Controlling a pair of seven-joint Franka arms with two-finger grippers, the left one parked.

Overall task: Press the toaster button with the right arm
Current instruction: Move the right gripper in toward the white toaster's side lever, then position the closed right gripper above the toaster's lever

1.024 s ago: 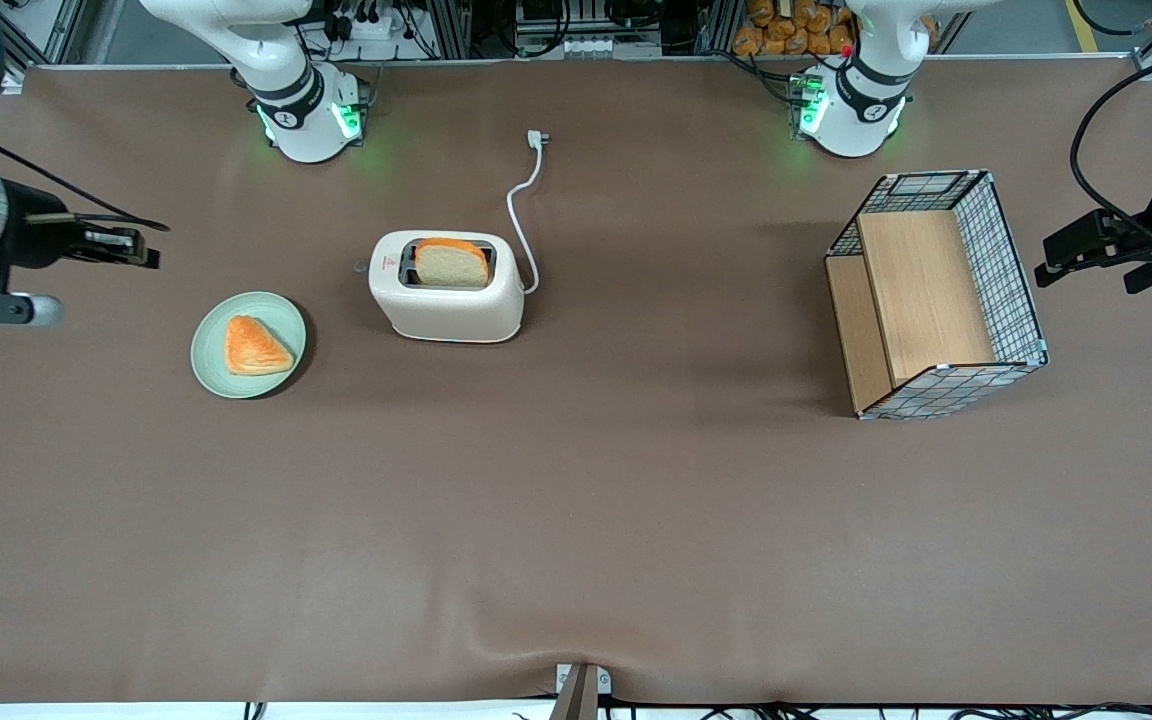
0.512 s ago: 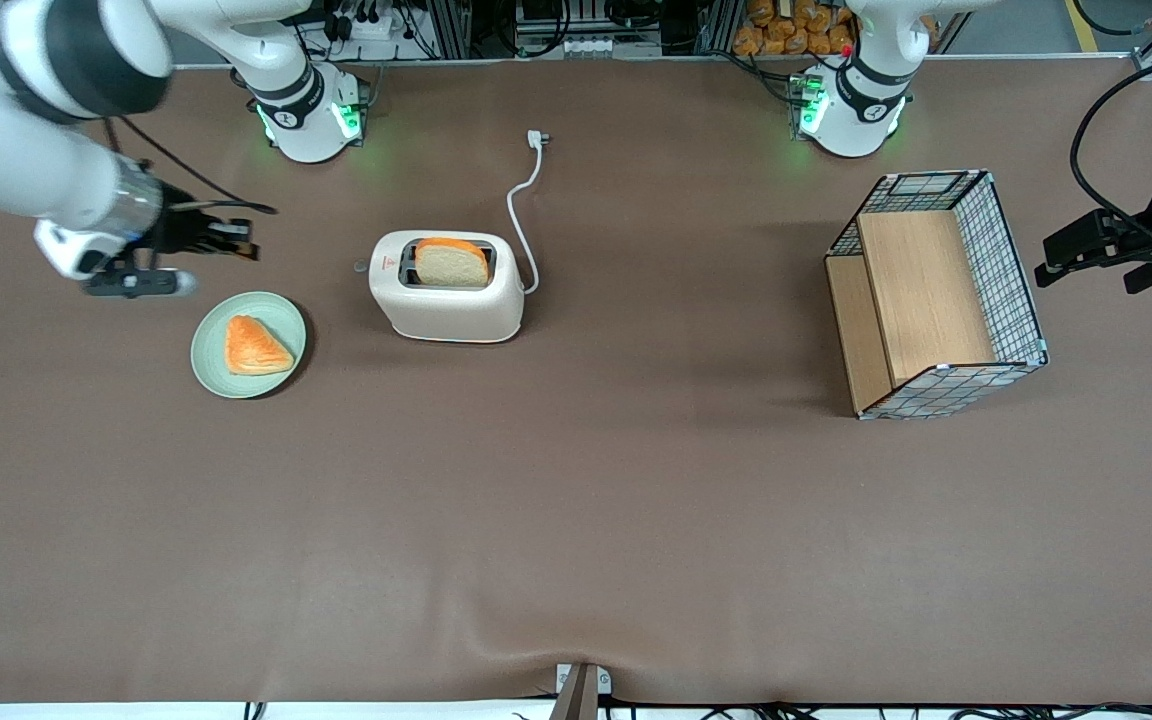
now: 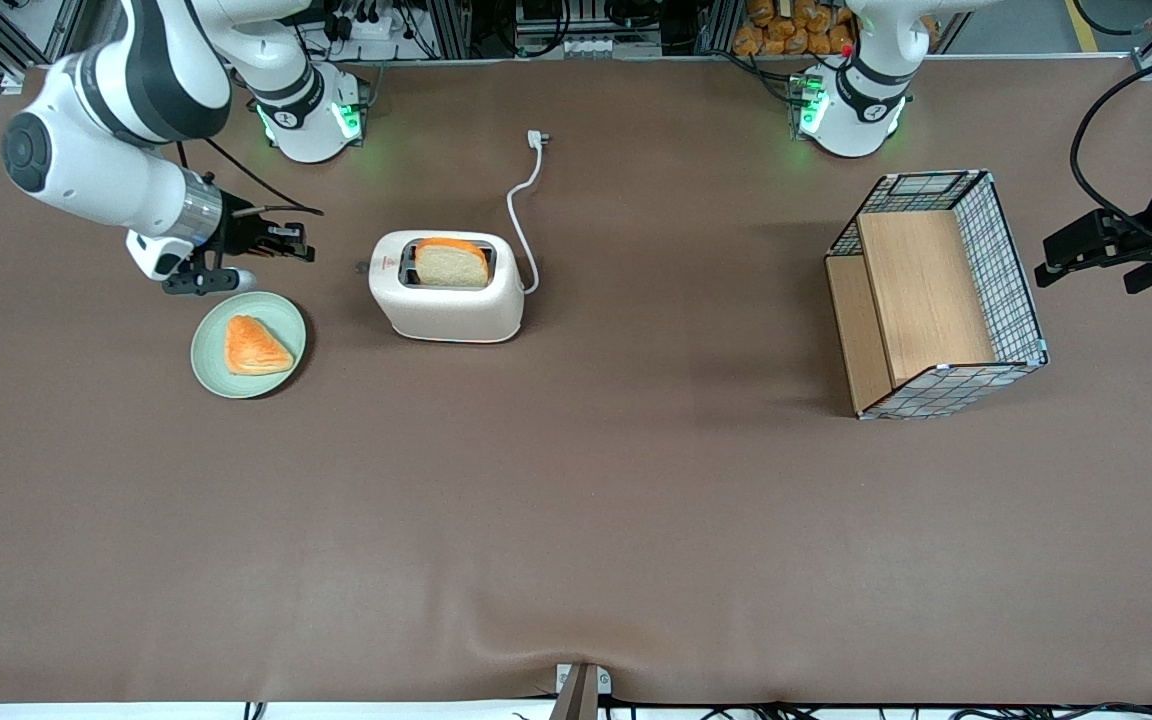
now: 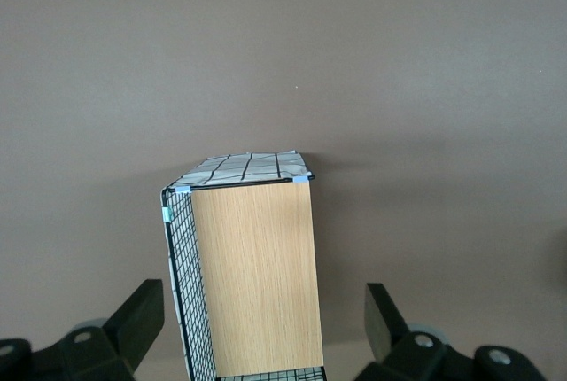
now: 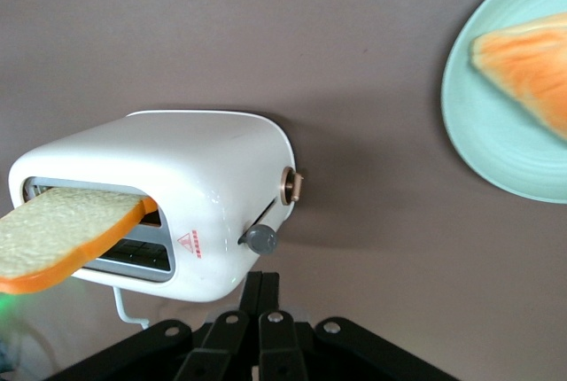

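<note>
My end effector [image 3: 304, 243], fingers pressed together and empty, hangs near the toaster [image 3: 446, 286] on the worktop [image 3: 576, 520], level with its narrow end. The grey button [image 5: 261, 238] is small; coming in slightly off, I might hit the brass knob [image 5: 291, 187] or shove the toaster.

Toaster [image 5: 168, 186]: glossy cream-white plastic, smooth; toaster button [image 5: 261, 239] matt grey plastic.
Right arm [image 3: 126, 140]: glossy white shell, black sections, brushed-metal wrist ring; end effector [image 3: 301, 243] matt black, beside the toaster's narrow end.
Plate [image 3: 206, 350]: smooth pale-green glaze.
Basket [image 3: 1011, 270]: wire mesh, wood panels.
Tabletop [image 3: 576, 500]: matt brown cloth.
</note>
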